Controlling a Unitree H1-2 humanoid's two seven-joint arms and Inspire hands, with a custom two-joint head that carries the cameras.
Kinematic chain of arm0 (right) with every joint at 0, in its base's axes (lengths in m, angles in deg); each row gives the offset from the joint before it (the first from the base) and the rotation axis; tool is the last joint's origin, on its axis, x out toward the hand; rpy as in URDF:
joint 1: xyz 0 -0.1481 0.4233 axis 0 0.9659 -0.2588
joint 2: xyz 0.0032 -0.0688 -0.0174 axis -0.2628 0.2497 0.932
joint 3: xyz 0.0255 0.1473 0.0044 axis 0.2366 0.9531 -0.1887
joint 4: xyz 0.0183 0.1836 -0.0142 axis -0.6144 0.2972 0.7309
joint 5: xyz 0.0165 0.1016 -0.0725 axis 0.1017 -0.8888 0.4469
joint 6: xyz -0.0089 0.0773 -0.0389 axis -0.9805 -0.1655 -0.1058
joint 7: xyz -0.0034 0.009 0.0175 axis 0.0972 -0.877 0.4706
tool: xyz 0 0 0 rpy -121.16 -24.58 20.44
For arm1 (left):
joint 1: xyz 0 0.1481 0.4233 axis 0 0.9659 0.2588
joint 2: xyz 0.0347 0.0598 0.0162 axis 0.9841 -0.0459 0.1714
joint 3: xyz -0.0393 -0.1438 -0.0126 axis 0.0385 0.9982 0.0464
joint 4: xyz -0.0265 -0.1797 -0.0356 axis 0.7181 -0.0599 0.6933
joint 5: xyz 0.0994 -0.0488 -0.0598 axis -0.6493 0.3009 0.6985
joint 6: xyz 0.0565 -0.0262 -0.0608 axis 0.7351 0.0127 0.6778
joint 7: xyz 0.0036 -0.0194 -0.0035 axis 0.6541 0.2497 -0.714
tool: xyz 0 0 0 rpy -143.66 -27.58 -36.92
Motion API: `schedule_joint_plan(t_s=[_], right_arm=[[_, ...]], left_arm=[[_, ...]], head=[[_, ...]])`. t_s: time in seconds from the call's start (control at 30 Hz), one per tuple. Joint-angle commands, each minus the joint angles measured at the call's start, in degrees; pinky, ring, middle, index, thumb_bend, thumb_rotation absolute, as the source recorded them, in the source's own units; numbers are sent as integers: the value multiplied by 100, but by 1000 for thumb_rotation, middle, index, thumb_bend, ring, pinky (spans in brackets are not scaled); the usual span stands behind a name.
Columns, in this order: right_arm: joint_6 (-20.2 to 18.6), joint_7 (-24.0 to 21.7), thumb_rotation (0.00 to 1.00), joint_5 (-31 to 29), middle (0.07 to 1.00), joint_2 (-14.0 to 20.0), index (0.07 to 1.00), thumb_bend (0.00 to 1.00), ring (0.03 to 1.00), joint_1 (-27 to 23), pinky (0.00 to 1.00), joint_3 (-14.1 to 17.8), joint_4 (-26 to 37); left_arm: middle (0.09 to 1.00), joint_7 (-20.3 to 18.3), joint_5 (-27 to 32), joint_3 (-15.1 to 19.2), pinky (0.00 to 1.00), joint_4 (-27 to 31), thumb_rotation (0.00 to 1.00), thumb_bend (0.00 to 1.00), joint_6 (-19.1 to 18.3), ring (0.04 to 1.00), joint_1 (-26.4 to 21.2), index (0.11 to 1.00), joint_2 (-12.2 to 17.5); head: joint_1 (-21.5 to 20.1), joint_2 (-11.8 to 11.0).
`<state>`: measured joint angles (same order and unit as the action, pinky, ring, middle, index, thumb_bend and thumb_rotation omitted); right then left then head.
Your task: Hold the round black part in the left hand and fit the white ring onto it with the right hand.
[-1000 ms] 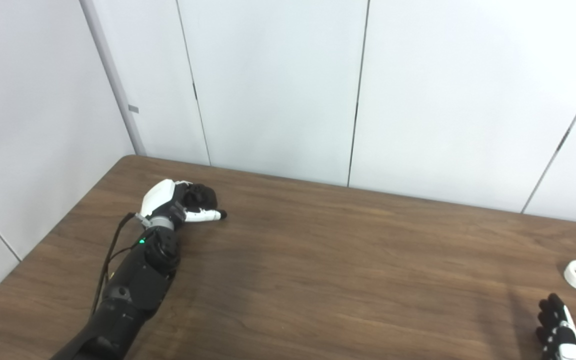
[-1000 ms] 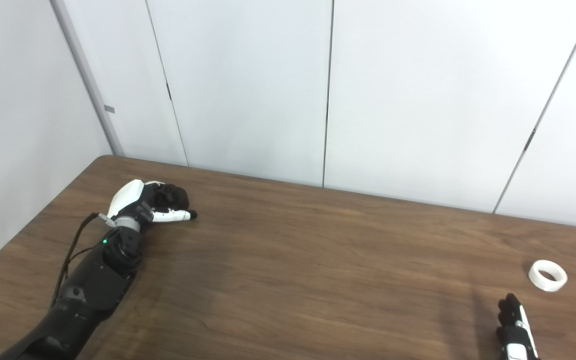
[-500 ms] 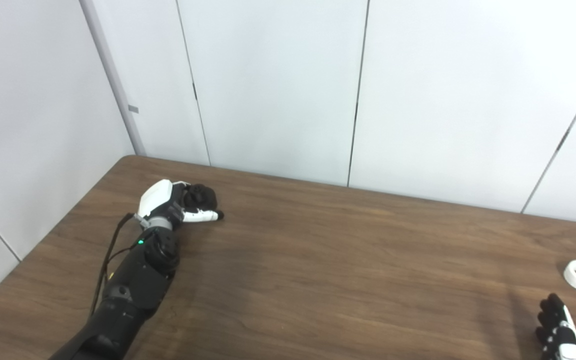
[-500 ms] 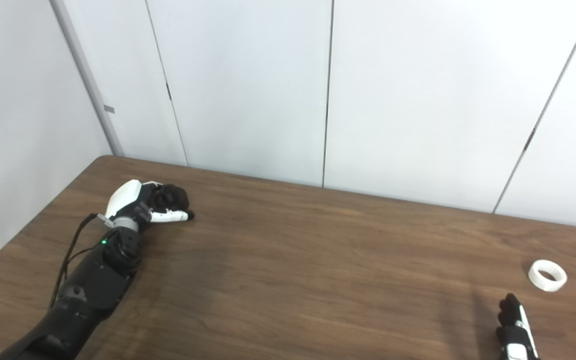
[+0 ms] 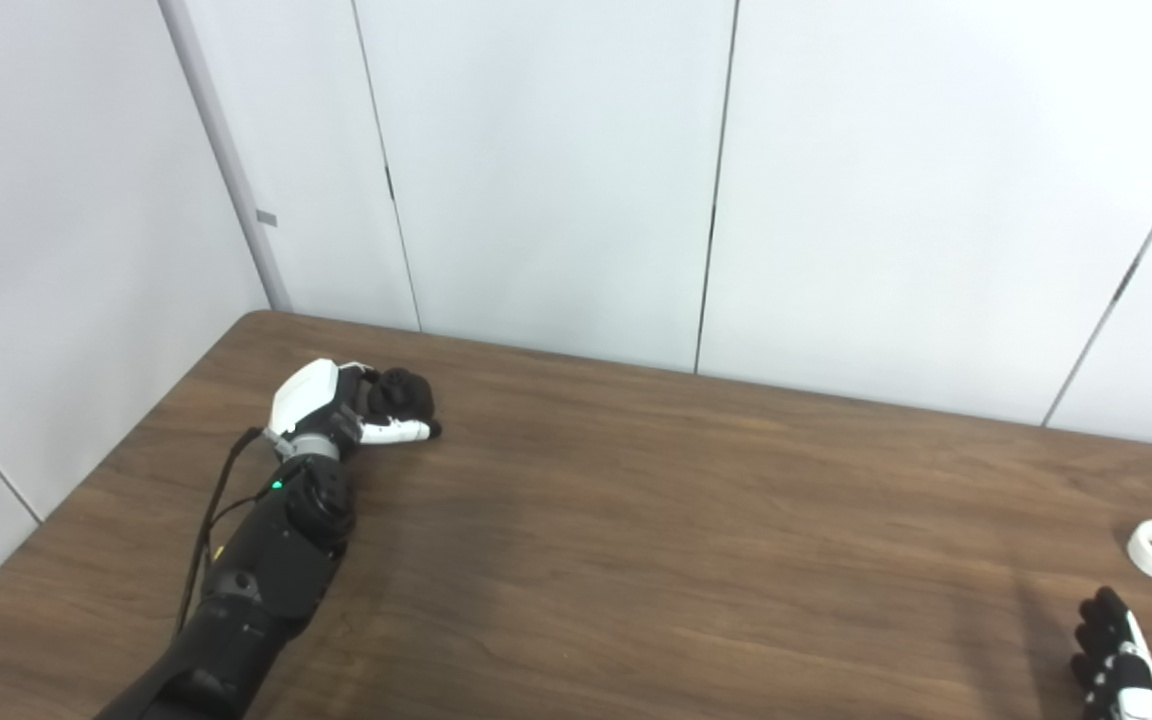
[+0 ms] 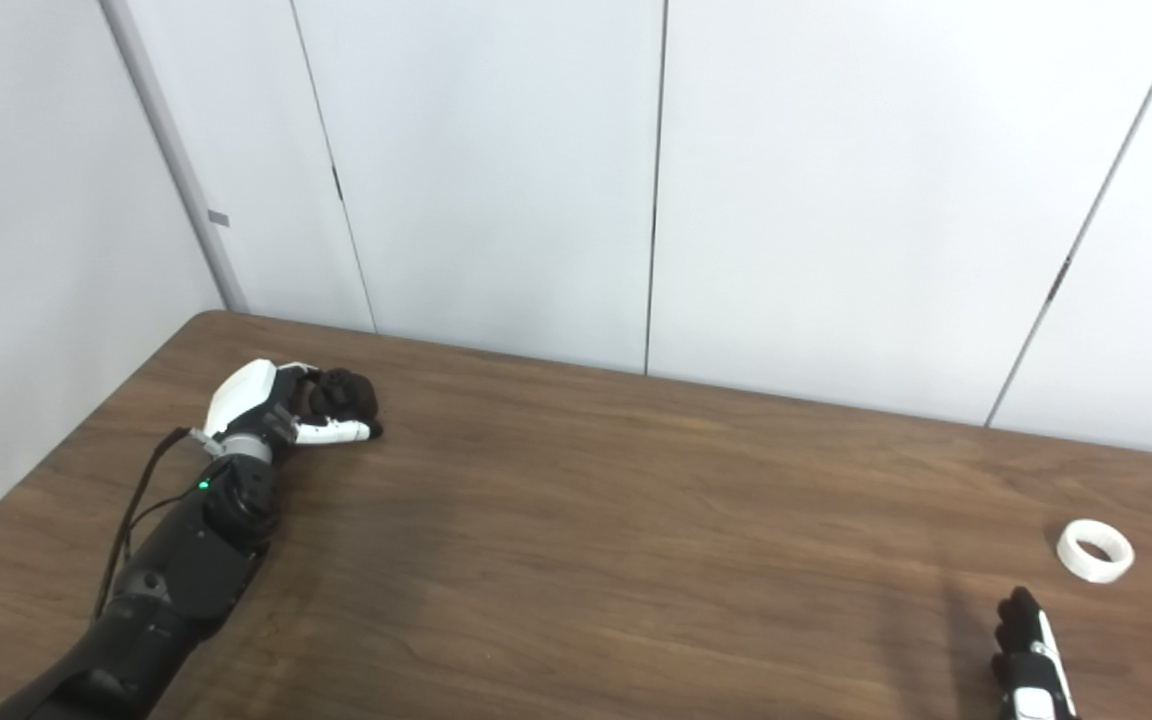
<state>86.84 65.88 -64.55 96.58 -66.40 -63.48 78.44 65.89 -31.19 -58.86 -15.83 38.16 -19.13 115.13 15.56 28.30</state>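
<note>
Two hands share a brown wooden table (image 5: 636, 520) set against white wall panels (image 5: 556, 170), and they are well apart. Near the far left corner, the left hand (image 5: 346, 405) lies low over the tabletop with its fingers curled round a dark rounded lump, the round black part (image 5: 404, 392), and its thumb stretched out beside it towards the right. How firmly the part is held cannot be told, as black fingers and black part merge in both views. At the bottom right edge only the upper portion of the right hand (image 6: 1028, 655) shows, fingers close together and pointing away from the robot; it holds nothing that can be seen, but how far it is spread cannot be told. Just beyond it and slightly to the right, the white ring (image 6: 1095, 550) lies flat on the wood, near the fingertips yet not touching them. Bare tabletop lies between the ring and the left hand.
</note>
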Motion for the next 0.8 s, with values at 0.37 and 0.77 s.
schedule_joint_plan(t_s=[0.37,0.77], right_arm=[[65,-101,1000,-28,988,56,1000,314,1000,38,1000,-27,108],[81,-105,1000,-24,985,84,1000,326,1000,38,1000,-12,104]], left_arm=[[876,196,-35,57,1000,46,343,940,140,956,-259,742,211],[773,563,132,216,1000,-73,52,524,503,878,-237,483,121]], head=[[11,11],[52,23]])
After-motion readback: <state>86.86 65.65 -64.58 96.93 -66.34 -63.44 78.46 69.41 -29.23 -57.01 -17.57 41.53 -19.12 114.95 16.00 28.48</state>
